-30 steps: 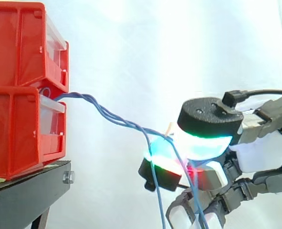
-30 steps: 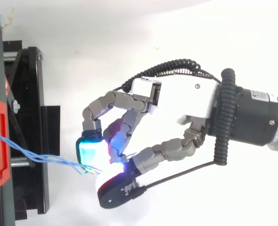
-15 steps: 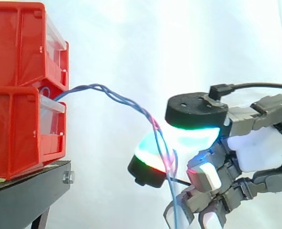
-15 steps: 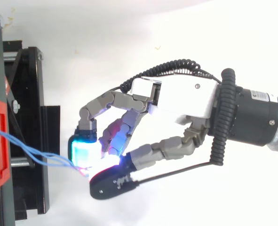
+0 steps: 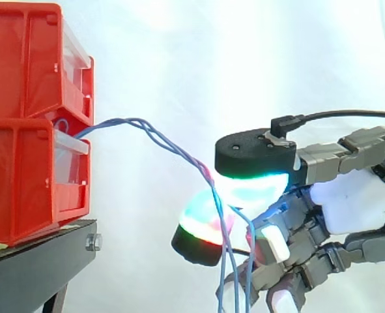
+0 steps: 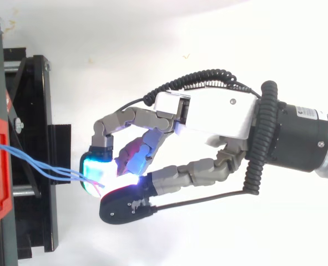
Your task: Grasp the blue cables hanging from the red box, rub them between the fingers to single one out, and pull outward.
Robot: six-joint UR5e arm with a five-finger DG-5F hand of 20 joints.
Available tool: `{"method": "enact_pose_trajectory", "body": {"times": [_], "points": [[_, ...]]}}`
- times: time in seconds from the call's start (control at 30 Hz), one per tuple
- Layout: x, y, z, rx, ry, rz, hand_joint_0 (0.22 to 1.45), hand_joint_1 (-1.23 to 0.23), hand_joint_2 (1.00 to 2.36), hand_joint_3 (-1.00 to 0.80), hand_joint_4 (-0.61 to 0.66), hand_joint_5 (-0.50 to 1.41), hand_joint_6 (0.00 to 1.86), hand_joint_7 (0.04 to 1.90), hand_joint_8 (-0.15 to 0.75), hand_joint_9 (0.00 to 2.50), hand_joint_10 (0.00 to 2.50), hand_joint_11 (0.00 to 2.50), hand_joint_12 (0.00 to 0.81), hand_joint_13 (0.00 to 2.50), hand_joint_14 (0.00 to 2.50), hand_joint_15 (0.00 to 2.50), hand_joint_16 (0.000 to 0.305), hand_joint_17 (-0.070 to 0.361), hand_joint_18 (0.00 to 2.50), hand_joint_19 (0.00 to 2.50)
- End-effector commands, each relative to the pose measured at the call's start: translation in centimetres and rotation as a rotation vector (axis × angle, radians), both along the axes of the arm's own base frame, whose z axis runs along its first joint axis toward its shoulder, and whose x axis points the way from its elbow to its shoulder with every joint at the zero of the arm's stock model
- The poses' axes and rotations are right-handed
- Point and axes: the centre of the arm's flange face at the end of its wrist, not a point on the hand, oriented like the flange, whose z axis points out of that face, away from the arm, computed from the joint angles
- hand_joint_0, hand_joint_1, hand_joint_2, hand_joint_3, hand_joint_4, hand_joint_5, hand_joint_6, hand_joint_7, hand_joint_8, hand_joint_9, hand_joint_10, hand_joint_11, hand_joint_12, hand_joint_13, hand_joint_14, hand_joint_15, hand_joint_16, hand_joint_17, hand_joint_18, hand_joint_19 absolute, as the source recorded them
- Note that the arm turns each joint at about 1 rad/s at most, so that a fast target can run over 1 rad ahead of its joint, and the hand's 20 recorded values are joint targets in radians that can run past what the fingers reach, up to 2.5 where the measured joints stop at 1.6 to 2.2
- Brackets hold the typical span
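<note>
The place is a robotics lab test rig. A plain white curtain (image 5: 199, 59) closes off the background. Stacked red bins (image 5: 19, 150) sit on a bolted black stand (image 5: 29, 264). A robot arm (image 6: 297, 133) carries a jointed hand (image 6: 208, 113) with glowing pads (image 6: 94, 169) before them.

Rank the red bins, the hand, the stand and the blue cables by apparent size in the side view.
1. The red bins and the hand: they look about equal, too close to rank.
2. The stand, as far as it is in view.
3. The cables, thin strands pinched in the hand.
</note>
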Motion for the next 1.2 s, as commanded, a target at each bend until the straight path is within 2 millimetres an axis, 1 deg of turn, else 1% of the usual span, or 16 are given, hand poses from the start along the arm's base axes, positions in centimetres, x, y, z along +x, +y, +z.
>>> {"method": "enact_pose_trajectory", "body": {"times": [0.0, 0.03, 0.1, 0.23, 0.37, 0.47, 0.53, 0.6, 0.63, 0.67, 0.73, 0.83, 0.93, 0.97, 1.03, 1.17], "points": [[0.01, 0.00, 0.02, 0.001, -0.001, 0.000, 0.59, -0.69, 1.02, -0.16, 0.13, -0.13, 0.79, 1.04, 0.210, 1.12, 0.02, 0.77, 0.242, 0.76, 0.02, 0.46, 0.044, 0.099, 0.79, 0.58], [0.01, 0.00, 0.02, 0.001, -0.001, 0.000, 0.59, -0.75, 1.02, -0.22, 0.10, -0.15, 0.85, 1.02, 0.208, 1.13, 0.02, 0.83, 0.228, 0.75, 0.02, 0.47, 0.041, 0.091, 0.77, 0.60], [0.01, 0.11, 0.02, 0.001, -0.001, 0.001, 0.60, -0.78, 1.01, -0.25, 0.08, -0.15, 0.89, 1.00, 0.193, 1.14, 0.02, 0.82, 0.214, 0.75, 0.02, 0.47, 0.039, 0.087, 0.76, 0.60], [0.01, 0.10, 0.02, 0.000, -0.001, 0.000, 0.62, -0.79, 1.01, -0.36, 0.07, -0.11, 0.90, 1.08, 0.176, 1.22, 0.02, 0.82, 0.189, 0.80, 0.02, 0.47, 0.036, 0.080, 0.79, 0.59], [-0.03, 0.18, -0.04, -0.001, 0.001, -0.002, 0.61, -0.77, 1.01, -0.38, 0.04, -0.08, 0.89, 1.14, 0.153, 1.29, 0.02, 0.80, 0.165, 0.84, 0.02, 0.45, 0.034, 0.076, 0.82, 0.59], [-0.03, 0.18, -0.04, -0.001, 0.001, -0.002, 0.60, -0.74, 1.01, -0.34, 0.00, -0.06, 0.88, 1.14, 0.142, 1.31, 0.02, 0.76, 0.157, 0.86, 0.02, 0.44, 0.033, 0.075, 0.83, 0.61], [0.01, 0.30, 0.03, 0.000, -0.001, 0.000, 0.58, -0.73, 1.02, -0.22, -0.03, -0.06, 0.87, 1.10, 0.154, 1.32, 0.02, 0.74, 0.164, 0.85, 0.02, 0.44, 0.034, 0.076, 0.84, 0.60], [0.01, 0.30, 0.03, 0.000, -0.001, 0.000, 0.57, -0.72, 1.02, -0.16, -0.03, -0.05, 0.86, 1.09, 0.181, 1.32, 0.02, 0.76, 0.176, 0.86, 0.02, 0.43, 0.038, 0.085, 0.87, 0.57], [-0.03, 0.29, -0.04, -0.001, 0.001, 0.000, 0.58, -0.68, 1.01, -0.14, -0.01, -0.04, 0.83, 1.05, 0.212, 1.33, 0.02, 0.69, 0.209, 0.88, 0.01, 0.39, 0.045, 0.101, 0.94, 0.53], [0.01, 0.30, 0.03, 0.000, -0.001, 0.000, 0.58, -0.66, 1.01, -0.14, 0.01, -0.03, 0.80, 1.06, 0.212, 1.34, 0.02, 0.68, 0.216, 0.88, 0.02, 0.38, 0.047, 0.105, 0.95, 0.51], [0.01, 0.30, 0.03, 0.000, -0.001, 0.000, 0.59, -0.62, 1.01, -0.13, 0.07, -0.02, 0.69, 1.17, 0.211, 1.31, 0.02, 0.61, 0.223, 0.87, 0.01, 0.37, 0.048, 0.109, 0.95, 0.50], [0.01, 0.30, 0.03, 0.001, -0.001, 0.000, 0.61, -0.60, 1.01, -0.14, 0.13, -0.01, 0.60, 1.32, 0.207, 1.29, 0.02, 0.63, 0.221, 0.86, 0.01, 0.39, 0.047, 0.106, 0.93, 0.52], [0.01, 0.41, 0.03, 0.000, -0.001, 0.001, 0.62, -0.62, 1.01, -0.15, 0.17, -0.02, 0.54, 1.40, 0.207, 1.27, 0.02, 0.67, 0.211, 0.84, 0.02, 0.41, 0.043, 0.098, 0.89, 0.53], [0.01, 0.41, 0.03, 0.000, -0.001, 0.001, 0.62, -0.63, 1.01, -0.15, 0.17, -0.02, 0.54, 1.41, 0.194, 1.25, 0.02, 0.69, 0.203, 0.84, 0.02, 0.43, 0.042, 0.094, 0.87, 0.55], [0.01, 0.41, 0.03, 0.000, -0.001, 0.001, 0.63, -0.63, 1.02, -0.16, 0.15, -0.03, 0.55, 1.39, 0.197, 1.23, 0.02, 0.74, 0.197, 0.83, 0.02, 0.45, 0.039, 0.088, 0.84, 0.55], [-0.03, 0.38, -0.04, 0.000, 0.000, -0.002, 0.61, -0.63, 1.02, -0.14, 0.15, -0.07, 0.66, 1.20, 0.228, 1.21, 0.02, 0.83, 0.215, 0.84, 0.02, 0.49, 0.040, 0.090, 0.83, 0.57]]}}
